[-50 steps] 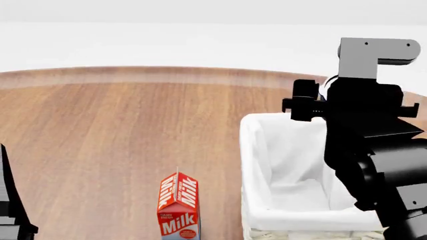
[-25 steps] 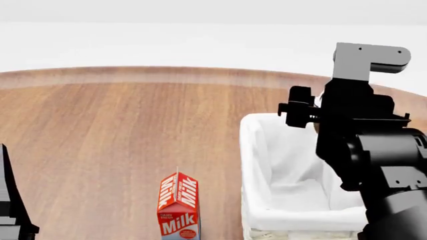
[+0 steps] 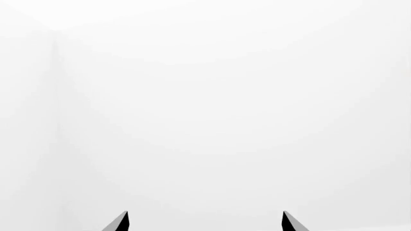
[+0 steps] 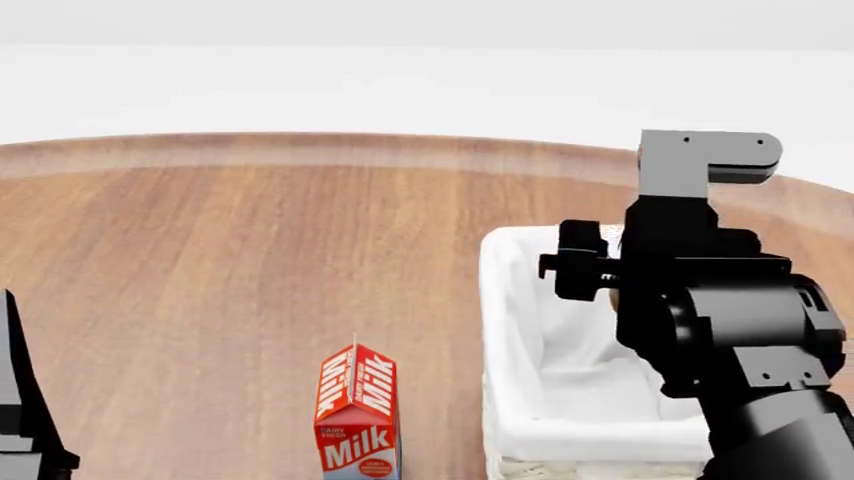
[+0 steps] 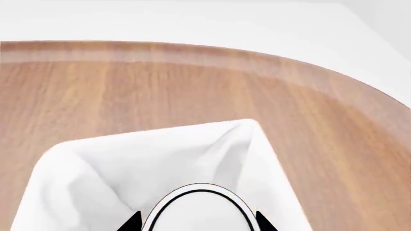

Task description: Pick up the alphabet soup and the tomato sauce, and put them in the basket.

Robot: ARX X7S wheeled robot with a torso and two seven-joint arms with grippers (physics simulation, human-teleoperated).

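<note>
Over the basket (image 5: 83,149), with its white liner, my right gripper (image 5: 198,224) is shut on a can (image 5: 199,211). Only the can's silvery-white top shows, between the two dark fingertips (image 5: 132,222). The label is hidden, so I cannot tell whether it is the alphabet soup or the tomato sauce. In the head view my right arm (image 4: 707,300) hangs above the basket (image 4: 507,330) and covers its right half. My left gripper (image 3: 205,222) is open and empty, facing a blank white background. No other can is in view.
A red milk carton (image 4: 358,410) stands on the wooden table (image 4: 240,250), left of the basket. The table's curved far edge (image 4: 334,140) meets white floor. Part of my left arm (image 4: 20,400) shows at the head view's left edge.
My right arm has swung left and lower, further over the basket's opening. The milk carton, basket and left arm have not moved.
</note>
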